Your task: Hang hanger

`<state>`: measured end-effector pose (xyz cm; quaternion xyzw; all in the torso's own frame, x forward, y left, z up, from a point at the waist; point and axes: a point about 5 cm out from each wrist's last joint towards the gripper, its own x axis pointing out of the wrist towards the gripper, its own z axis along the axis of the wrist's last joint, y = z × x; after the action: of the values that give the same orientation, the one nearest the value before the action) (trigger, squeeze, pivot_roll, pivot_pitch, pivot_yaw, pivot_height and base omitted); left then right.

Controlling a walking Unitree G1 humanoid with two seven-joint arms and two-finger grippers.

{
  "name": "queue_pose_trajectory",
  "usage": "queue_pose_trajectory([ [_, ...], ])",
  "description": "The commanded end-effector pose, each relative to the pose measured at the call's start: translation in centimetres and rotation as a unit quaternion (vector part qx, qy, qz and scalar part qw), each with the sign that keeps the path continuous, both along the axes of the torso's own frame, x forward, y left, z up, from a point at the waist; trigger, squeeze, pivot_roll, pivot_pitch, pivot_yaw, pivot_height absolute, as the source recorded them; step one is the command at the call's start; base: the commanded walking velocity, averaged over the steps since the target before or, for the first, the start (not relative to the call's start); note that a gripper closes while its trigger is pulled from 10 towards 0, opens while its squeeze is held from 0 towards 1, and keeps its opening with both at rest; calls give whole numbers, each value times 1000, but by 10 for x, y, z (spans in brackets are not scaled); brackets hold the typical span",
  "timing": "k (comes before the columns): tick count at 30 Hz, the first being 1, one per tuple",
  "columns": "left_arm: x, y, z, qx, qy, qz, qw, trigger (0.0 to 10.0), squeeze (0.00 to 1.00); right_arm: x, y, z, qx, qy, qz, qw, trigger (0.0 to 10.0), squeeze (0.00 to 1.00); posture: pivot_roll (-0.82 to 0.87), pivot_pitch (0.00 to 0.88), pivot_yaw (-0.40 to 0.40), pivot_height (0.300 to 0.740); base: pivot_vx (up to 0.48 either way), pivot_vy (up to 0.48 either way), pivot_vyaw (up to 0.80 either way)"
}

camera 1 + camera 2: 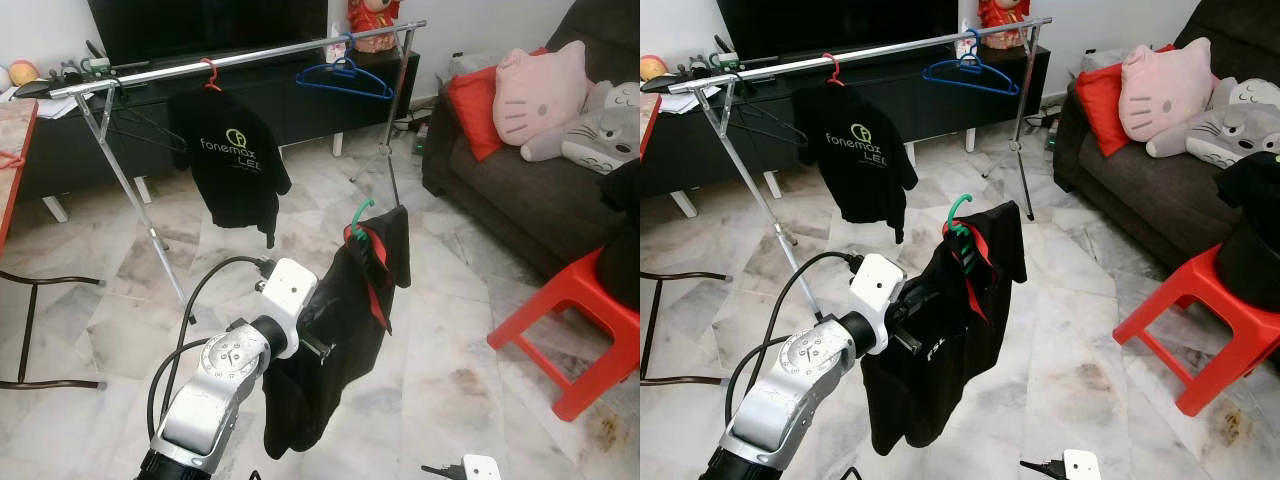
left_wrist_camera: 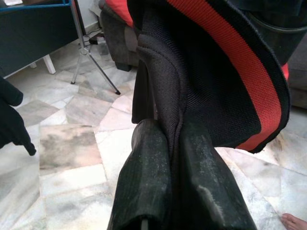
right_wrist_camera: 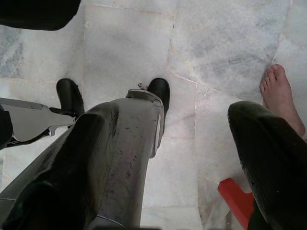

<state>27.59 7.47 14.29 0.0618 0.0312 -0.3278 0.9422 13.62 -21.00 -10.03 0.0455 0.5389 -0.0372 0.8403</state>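
A black garment with red trim [image 1: 335, 330] hangs on a green hanger [image 1: 360, 216], held up in front of me. My left gripper [image 2: 173, 132] is shut on the garment's black fabric near the shoulder, its fingers [image 2: 148, 163] pressed together around the cloth. The chrome clothes rail [image 1: 270, 52] stands farther ahead, apart from the held hanger. On the rail hang a black printed shirt [image 1: 232, 160] on a red hanger and an empty blue hanger [image 1: 345, 78]. My right gripper [image 3: 192, 115] hangs low over the marble floor, open and holding nothing.
A red plastic stool [image 1: 590, 320] stands to the right, and behind it a dark sofa [image 1: 520, 190] with plush pillows. A TV cabinet [image 1: 300, 90] runs behind the rail, with a table [image 1: 12, 140] at the left edge. A person's bare foot [image 3: 280, 96] is near my right gripper.
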Motion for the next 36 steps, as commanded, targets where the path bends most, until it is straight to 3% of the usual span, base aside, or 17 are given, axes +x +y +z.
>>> queue_pose_trajectory([
  [1,-4,-6,6,-1,-15,-23,1000,10000,0,5,3,2,13,-24,1,1000,10000,0,-16,0,-4,740,0,0,0],
  [36,-3,-4,7,-1,-14,-17,1000,10000,0,8,4,3,14,-34,-7,999,10000,0,-13,0,-3,740,0,0,0],
])
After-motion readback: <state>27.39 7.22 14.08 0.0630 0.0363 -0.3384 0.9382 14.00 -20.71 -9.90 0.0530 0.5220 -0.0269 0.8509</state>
